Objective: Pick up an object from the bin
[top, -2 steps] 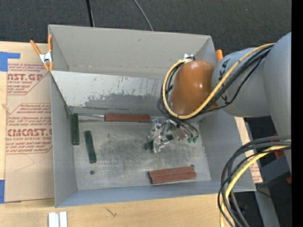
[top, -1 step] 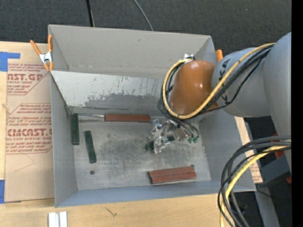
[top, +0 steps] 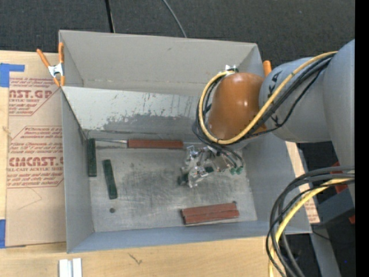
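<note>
You are looking down into a grey metal bin (top: 75, 131) with sloping walls. Its floor is scuffed and its back wall is scratched. The bin stands on a pale wooden desk (top: 173, 258), and dark carpet (top: 259, 10) shows past its far rim.

The arm comes in from 3 o'clock, its orange cover (top: 233, 105) ringed by yellow and black cables (top: 203, 103). Below that cover the gripper (top: 198, 171) hangs over a bare patch of the bin floor, right of centre — you cannot tell whether it is wide or narrow.

Nearest to it lies a red-brown block (top: 209, 213), long and flat, at 6 o'clock from the gripper and close to the front wall. At about 10 o'clock lies a slim tool (top: 154, 144) with a red-brown handle and a metal shaft, along the foot of the back wall.

Well apart at 9 o'clock, a dark green bar (top: 91, 157) lies by the left wall, with a second green bar (top: 109, 179) just beside it — the two do not touch. A small dark speck (top: 112, 210) sits at 8 o'clock.
</note>
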`<state>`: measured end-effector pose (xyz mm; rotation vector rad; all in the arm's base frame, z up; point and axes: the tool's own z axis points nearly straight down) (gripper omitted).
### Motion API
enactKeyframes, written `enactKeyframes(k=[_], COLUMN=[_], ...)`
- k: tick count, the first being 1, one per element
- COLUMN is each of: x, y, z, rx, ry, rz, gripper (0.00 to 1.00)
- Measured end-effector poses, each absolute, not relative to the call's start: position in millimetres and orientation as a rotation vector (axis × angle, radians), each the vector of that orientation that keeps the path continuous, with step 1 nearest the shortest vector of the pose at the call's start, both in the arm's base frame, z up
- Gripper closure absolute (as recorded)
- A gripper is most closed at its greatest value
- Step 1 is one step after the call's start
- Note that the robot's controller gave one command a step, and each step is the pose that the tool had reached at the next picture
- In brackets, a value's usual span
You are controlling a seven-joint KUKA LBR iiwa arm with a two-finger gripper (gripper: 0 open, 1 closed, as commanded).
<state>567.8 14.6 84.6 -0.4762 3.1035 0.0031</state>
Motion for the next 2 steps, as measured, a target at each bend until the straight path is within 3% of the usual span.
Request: enactKeyframes(k=[2], x=[567.6], y=[14.6], z=[97.8], rx=[-0.476], ry=[3.105], rz=[0.002], gripper=[1.00])
